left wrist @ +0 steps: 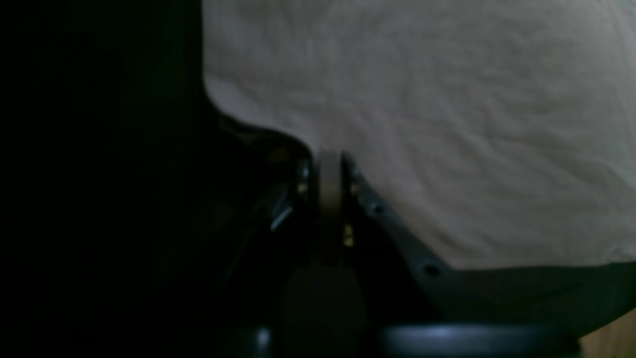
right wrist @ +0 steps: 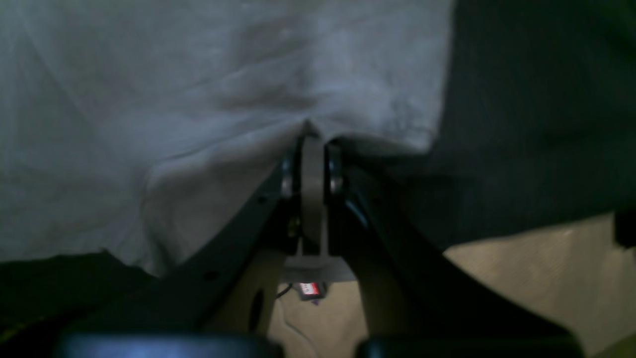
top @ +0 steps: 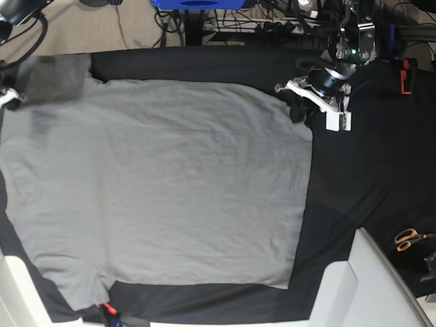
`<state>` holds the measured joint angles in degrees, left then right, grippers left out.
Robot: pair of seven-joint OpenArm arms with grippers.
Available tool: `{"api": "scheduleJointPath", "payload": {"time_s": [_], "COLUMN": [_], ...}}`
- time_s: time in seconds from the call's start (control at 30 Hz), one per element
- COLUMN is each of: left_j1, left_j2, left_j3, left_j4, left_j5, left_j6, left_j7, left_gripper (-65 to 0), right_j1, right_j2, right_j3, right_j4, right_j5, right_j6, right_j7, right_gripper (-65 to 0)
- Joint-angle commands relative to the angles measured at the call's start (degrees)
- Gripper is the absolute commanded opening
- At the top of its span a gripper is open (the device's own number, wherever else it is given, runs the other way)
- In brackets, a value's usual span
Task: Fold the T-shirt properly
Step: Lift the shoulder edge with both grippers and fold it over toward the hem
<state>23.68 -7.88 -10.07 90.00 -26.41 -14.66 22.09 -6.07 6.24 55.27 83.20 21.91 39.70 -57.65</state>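
The grey T-shirt (top: 163, 184) lies spread flat on the black cloth sheet (top: 340, 197). My left gripper (top: 298, 109) is at the shirt's far right corner. In the left wrist view the left gripper (left wrist: 330, 161) is shut on the T-shirt's edge (left wrist: 447, 124). My right gripper (top: 8, 97) is at the shirt's far left corner, mostly cut off by the frame edge. In the right wrist view the right gripper (right wrist: 313, 141) is shut on a pinched fold of the T-shirt's edge (right wrist: 198, 99). The far left corner looks slightly raised and shadowed.
Orange-handled scissors (top: 407, 238) lie on the black cloth at the right. White blocks stand at the near right (top: 364, 279) and the near left corner. A red object (top: 406, 75) sits at the far right. Cables and gear lie beyond the far edge.
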Motion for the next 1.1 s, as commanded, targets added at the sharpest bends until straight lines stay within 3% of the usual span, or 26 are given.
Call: {"api": "scheduleJointPath", "payload": {"time_s": [0.0, 0.13, 0.6, 0.8, 1.07], "left_j1": [-0.3, -0.5, -4.6, -8.1, -13.8], "left_j2": [-0.3, -0.3, -0.3, -0.3, -0.3], "left_j3": [-0.2, -0.2, -0.2, -0.2, -0.2], "left_j4": [1.1, 1.1, 0.7, -1.6, -7.0], "left_j5": [-0.5, -0.5, -0.5, -0.5, -0.4], "left_j6": [0.0, 3.1, 3.1, 3.2, 3.2], "left_j7": [-0.9, -0.9, -0.9, -0.9, -0.9], "left_gripper": [-65.0, -65.0, -65.0, -65.0, -65.0], "right_j1": [0.7, 2.7, 7.7, 12.6, 15.2], "right_j2": [1.4, 1.6, 1.8, 5.6, 9.3], "right_j3": [-0.8, -2.0, -5.6, -5.4, -5.6], "right_j4": [0.9, 0.0, -3.9, -12.1, -20.7], "right_j5": [0.9, 0.9, 0.9, 0.9, 1.1], "right_j6": [0.3, 0.3, 0.3, 0.3, 0.3], "right_j7": [1.4, 1.5, 6.5, 7.2, 12.9], "right_gripper": [-64.5, -64.5, -64.5, -64.5, -64.5]}}
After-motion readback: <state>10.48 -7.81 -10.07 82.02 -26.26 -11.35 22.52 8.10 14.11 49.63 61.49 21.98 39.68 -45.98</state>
